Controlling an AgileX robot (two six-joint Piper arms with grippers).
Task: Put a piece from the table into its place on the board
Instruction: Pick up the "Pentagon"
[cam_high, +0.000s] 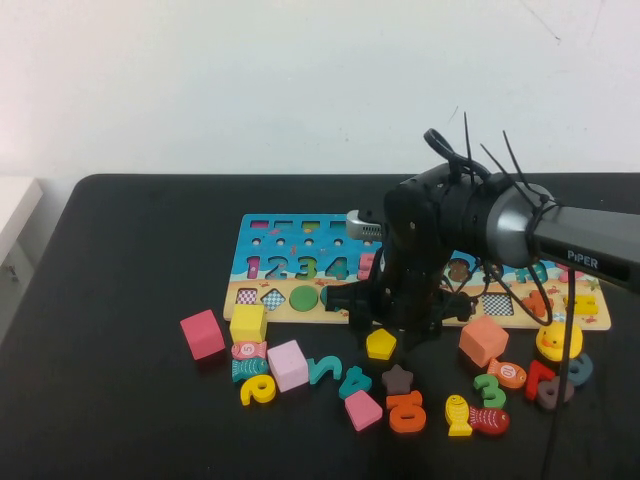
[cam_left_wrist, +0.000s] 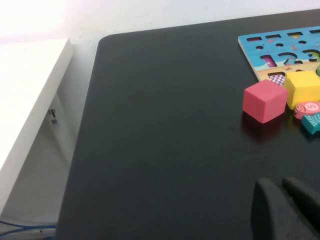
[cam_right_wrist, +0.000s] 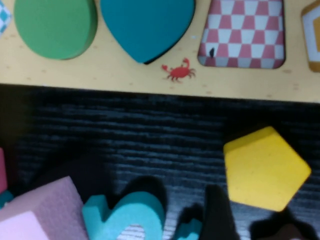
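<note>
The number-and-shape board lies at the middle of the black table. A green circle and a teal heart sit in its front-row recesses; a red-checked trapezoid recess is empty. My right gripper hangs over the board's front edge, open and empty, just above a yellow pentagon lying on the table. My left gripper is shut and empty over bare table at the left, out of the high view.
Loose pieces lie in front of the board: a pink cube, a yellow cube, a light pink cube, a teal digit, a brown star, a salmon cube and a duck. A white shelf stands off the table's left.
</note>
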